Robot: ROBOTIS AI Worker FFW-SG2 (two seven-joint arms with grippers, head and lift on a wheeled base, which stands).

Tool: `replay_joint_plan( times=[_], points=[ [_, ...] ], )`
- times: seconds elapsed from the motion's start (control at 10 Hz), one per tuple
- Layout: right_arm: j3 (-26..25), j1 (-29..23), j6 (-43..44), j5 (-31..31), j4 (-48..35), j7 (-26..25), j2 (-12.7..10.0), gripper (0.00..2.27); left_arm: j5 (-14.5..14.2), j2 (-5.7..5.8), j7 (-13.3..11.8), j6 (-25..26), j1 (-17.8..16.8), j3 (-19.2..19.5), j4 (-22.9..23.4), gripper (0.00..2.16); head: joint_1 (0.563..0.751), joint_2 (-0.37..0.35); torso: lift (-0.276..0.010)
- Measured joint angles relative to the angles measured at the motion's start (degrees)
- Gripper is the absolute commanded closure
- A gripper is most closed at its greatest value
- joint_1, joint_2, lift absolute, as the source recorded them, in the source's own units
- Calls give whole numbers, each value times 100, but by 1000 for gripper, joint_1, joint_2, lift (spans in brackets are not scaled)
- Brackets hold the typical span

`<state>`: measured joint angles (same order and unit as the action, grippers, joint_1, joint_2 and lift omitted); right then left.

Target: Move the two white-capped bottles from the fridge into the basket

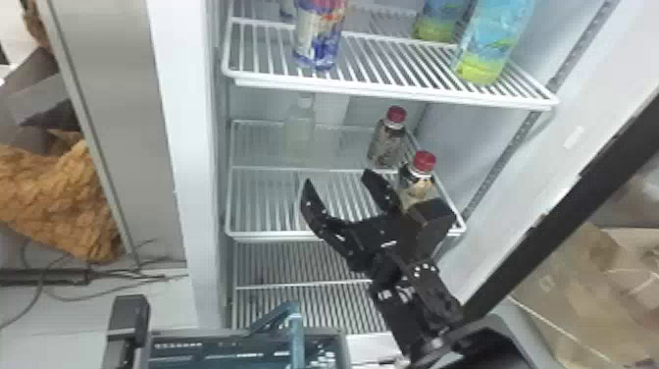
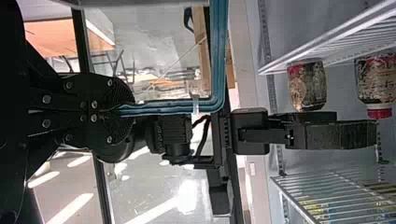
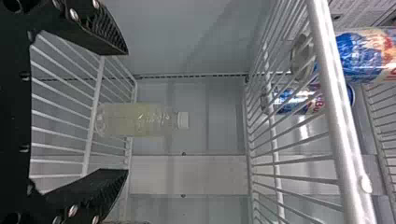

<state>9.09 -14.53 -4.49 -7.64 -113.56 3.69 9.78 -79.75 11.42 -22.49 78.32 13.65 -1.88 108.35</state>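
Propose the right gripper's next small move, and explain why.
I'd probably ease the right gripper deeper into the fridge, fingers open, toward the white-capped bottle: it stands near the back of its shelf, beyond the fingertips, and in the right wrist view falls between them.

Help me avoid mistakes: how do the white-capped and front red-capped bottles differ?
The white-capped bottle is pale and see-through; the red-capped bottle is darker and patterned. The white-capped bottle stands back left, the red-capped bottle front right. Both stand upright on one shelf.
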Motion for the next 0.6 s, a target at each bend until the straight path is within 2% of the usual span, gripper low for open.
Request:
replay_joint_plan(
  times=[0.6],
  points=[
    [109,1013,213,73,1247,-35,-96,88,-17,2,9,13,-37,-47,0,1154,695,-241,-260]
  ],
)
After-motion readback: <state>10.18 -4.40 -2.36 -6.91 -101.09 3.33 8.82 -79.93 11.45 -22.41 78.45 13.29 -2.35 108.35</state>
